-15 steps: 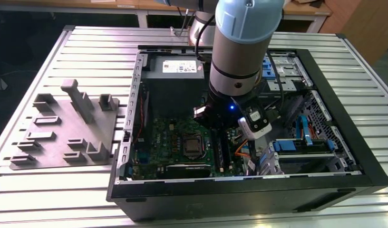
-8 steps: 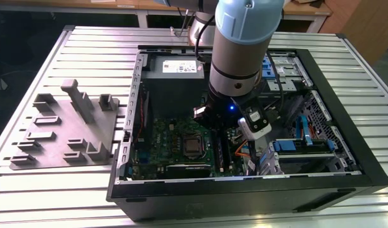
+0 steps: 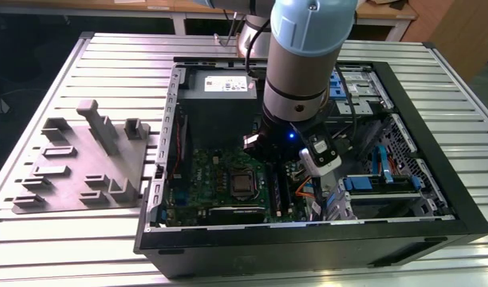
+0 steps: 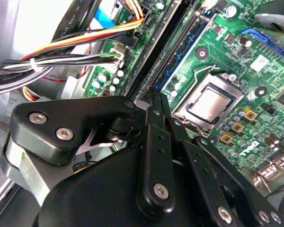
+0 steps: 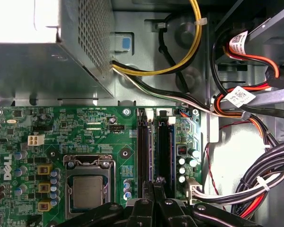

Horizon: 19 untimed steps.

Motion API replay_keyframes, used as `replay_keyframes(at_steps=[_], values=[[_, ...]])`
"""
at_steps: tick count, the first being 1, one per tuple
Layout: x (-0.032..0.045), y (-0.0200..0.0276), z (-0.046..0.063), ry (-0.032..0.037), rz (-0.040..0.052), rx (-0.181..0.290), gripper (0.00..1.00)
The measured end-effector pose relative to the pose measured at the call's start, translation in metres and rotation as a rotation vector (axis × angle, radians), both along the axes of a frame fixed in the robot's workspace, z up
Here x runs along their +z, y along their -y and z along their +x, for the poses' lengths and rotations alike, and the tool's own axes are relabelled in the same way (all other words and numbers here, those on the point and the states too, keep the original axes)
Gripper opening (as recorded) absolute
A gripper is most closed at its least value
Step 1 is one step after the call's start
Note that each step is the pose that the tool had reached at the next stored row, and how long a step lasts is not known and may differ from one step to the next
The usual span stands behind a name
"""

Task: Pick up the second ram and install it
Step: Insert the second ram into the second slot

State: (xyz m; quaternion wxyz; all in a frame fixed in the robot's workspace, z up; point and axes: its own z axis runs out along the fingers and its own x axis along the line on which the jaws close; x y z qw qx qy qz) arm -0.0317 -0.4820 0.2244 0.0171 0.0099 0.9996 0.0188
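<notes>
My gripper (image 4: 154,97) is low inside the open computer case (image 3: 308,239), over the green motherboard (image 5: 99,137) and just above its two long memory slots (image 5: 154,142). Both fingers (image 5: 154,187) are pressed together, and I see no gap between them. From the fingertips a thin dark strip (image 4: 156,52) runs along the slot beside a blue-edged one (image 4: 180,54). I cannot tell whether that strip is the second ram seated edge-on or the slot itself. In the exterior view the gripper (image 3: 290,170) sits to the right of the processor socket (image 3: 242,182).
A gray moulded fixture plate (image 3: 76,161) lies on the slatted table at the exterior view's left. The power-supply box (image 5: 42,56) sits beyond the motherboard. Bundled cables (image 5: 255,161) and drive bays (image 3: 380,179) crowd the side of the slots away from the socket.
</notes>
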Motion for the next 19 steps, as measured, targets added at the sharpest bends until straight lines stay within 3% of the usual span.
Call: replay_keyframes(at_steps=[3, 5, 19], values=[[0.0, 0.0, 0.0, 0.0001, 0.0122, 0.0, 0.11], [0.0, 0.0, 0.0, 0.0001, 0.0146, 0.0, 0.11], [-0.0052, 0.0008, 0.0, 0.0, 0.0147, 0.0, 0.11]])
